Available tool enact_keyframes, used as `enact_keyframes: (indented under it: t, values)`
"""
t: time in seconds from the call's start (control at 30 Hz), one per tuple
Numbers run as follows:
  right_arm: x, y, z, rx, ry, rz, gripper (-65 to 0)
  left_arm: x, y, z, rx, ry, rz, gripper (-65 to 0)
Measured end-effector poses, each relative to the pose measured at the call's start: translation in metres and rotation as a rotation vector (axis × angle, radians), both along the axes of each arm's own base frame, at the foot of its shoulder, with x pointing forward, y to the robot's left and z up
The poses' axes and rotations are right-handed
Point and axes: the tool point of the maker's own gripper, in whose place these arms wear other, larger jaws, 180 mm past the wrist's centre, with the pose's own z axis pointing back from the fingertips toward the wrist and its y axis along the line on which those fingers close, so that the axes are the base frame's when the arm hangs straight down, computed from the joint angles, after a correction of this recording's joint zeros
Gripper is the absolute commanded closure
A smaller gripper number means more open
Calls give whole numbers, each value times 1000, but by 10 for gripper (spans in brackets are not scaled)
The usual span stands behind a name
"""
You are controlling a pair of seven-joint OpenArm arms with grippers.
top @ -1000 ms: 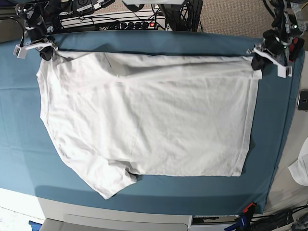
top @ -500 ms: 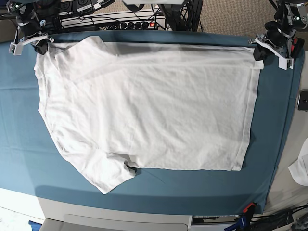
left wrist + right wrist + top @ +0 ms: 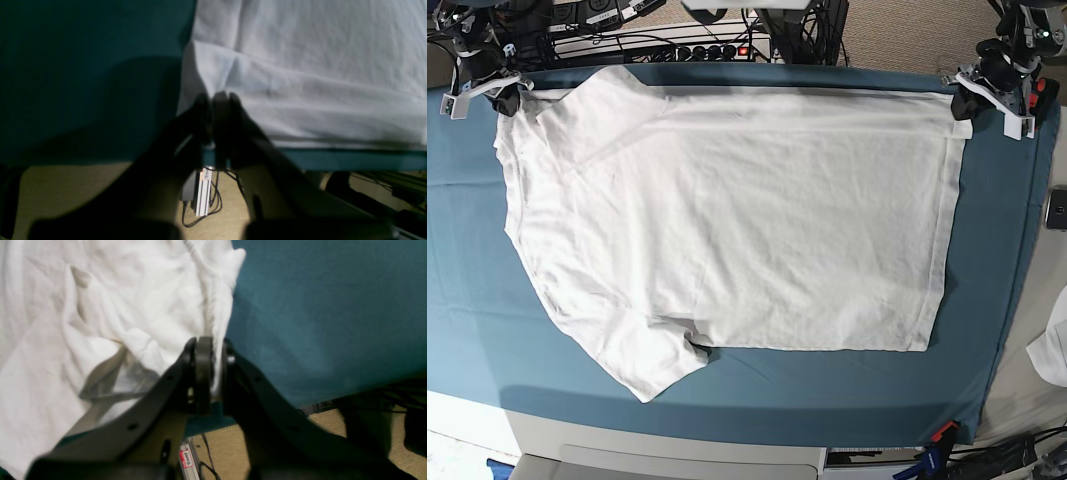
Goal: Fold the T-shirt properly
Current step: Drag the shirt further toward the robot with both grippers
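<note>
T-shirt point(image 3: 727, 220) spread flat on teal sheet point(image 3: 467, 260), far edge pulled taut along table's back. Left gripper point(image 3: 215, 100) pinched on hem corner, right gripper point(image 3: 215, 350) pinched on collar-side corner; probably stretching out wrinkles before folding.

From my left wrist camera, the left gripper point(image 3: 217, 100) fills the lower centre of the frame as a dark silhouette, its jaws pressed together on the edge of the T-shirt point(image 3: 317, 66). I see the white fabric spreading across the upper right, softly creased, with a fold rising just above the jaws. The teal cloth point(image 3: 83, 73) covers the upper left and shows as a thin strip under the shirt's lower edge. Along the bottom of the frame I can see tan floor point(image 3: 66, 193), with a cable point(image 3: 213, 203) looping across it.
</note>
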Motion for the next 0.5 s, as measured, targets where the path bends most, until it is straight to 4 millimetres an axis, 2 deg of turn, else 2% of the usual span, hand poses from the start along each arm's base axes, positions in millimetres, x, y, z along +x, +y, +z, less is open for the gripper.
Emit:
enact_keyframes:
  t: [0.03, 0.13, 0.17, 0.2, 0.37, 0.5]
  values:
    - [-1, 0, -1, -5, 5, 1, -40, 0, 0, 0, 0, -2, -1, -28]
    - [-3, -6, -1, -29, 21, -12, -209, 0, -3, 1, 11, -10, -38, -216]
    - [-3, -8, -1, -32, 20, -26, -236, 1, -4, 2, 10, -20, -47, -255]
    - [-4, -10, 1, -37, 17, -25, -239, 0, -4, 2, 9, -21, -49, -272]
    - [-2, -17, 5, -95, 7, -23, -239, -1, 0, 0, 45, -16, -60, -274]
    - [-6, -37, 16, -168, -7, -65, -239, -3, 5, -2, 98, 3, -74, -274]
